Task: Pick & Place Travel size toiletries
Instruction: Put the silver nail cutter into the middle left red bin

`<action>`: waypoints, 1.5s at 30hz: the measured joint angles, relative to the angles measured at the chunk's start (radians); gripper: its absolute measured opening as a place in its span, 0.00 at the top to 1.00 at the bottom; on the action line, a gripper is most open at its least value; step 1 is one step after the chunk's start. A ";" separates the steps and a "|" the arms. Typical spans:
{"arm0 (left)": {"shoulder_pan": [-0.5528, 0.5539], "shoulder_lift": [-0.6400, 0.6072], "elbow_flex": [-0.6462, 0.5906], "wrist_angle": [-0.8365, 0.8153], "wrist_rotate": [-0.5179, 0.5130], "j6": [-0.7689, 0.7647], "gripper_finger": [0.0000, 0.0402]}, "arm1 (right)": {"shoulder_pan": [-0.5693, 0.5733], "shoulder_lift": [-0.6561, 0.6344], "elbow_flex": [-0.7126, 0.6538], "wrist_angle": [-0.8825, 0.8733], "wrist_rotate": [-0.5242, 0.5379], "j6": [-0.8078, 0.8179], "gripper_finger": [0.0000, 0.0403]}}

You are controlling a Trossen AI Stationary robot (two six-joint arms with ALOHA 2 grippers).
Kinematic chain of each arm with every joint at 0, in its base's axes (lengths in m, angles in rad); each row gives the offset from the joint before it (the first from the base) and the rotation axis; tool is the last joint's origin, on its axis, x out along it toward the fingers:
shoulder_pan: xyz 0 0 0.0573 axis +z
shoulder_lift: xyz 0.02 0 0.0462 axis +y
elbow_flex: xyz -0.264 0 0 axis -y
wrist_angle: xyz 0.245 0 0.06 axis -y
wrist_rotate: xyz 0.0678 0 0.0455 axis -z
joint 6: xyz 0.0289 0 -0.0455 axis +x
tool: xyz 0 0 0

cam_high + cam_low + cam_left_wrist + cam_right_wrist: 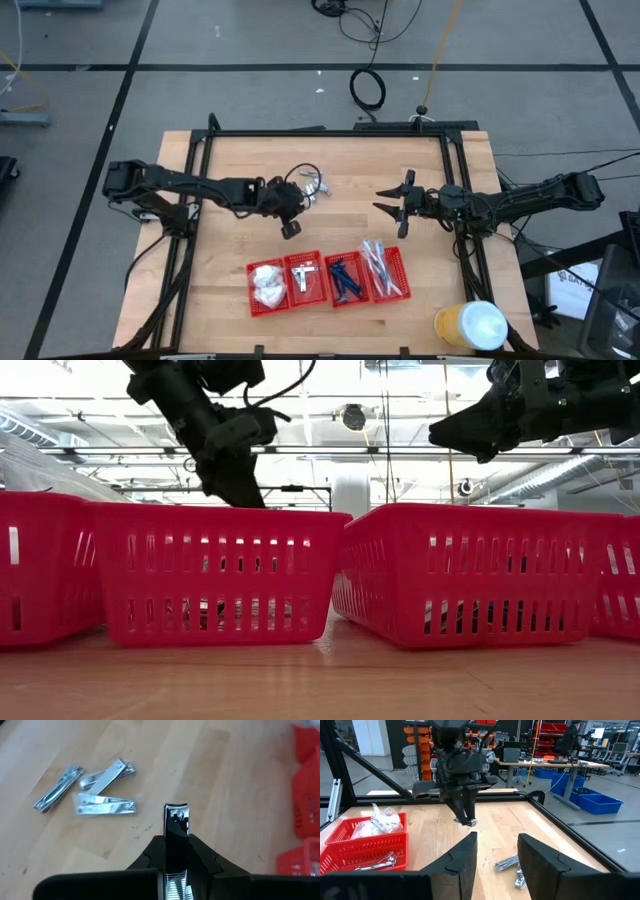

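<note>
Wooden table (230, 260), four red baskets (328, 281). Left gripper (176, 827) pinches a nail clipper (176, 820) narrowly, so it could twist loose in transit. Right gripper (392, 207) spread, idle.

- No readable text, labels, brands, numbers or signs anywhere in these views.
- Cardboard box (578, 283) at the edge of the high view carries dark print, too small to make out.
- Nothing legible on the red baskets (225, 575), the wooden surface (330, 165) or the room behind.
</note>
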 joint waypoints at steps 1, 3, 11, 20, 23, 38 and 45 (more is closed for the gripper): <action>-0.011 0.001 0.001 -0.001 0.000 0.014 0.92 | 0.000 0.000 0.000 0.000 0.000 0.000 0.68; -0.037 0.002 0.001 -0.003 0.018 0.041 0.92 | 0.000 0.000 0.000 0.000 0.000 0.003 0.68; -0.156 0.000 0.001 0.069 0.125 0.033 0.92 | 0.000 0.000 0.000 0.000 0.000 0.008 0.68; -0.250 0.000 0.001 0.071 0.178 -0.095 0.92 | 0.000 0.000 0.000 0.000 -0.001 0.031 0.68; -0.279 0.000 0.001 0.077 0.181 -0.114 0.92 | 0.000 0.000 0.000 0.000 -0.001 0.019 0.68; -0.324 0.104 0.003 0.217 0.234 -0.134 0.87 | 0.000 0.001 0.000 0.008 -0.006 0.030 0.68; -0.308 0.130 0.003 0.224 0.285 -0.142 0.88 | 0.000 0.001 0.000 0.005 -0.006 0.030 0.68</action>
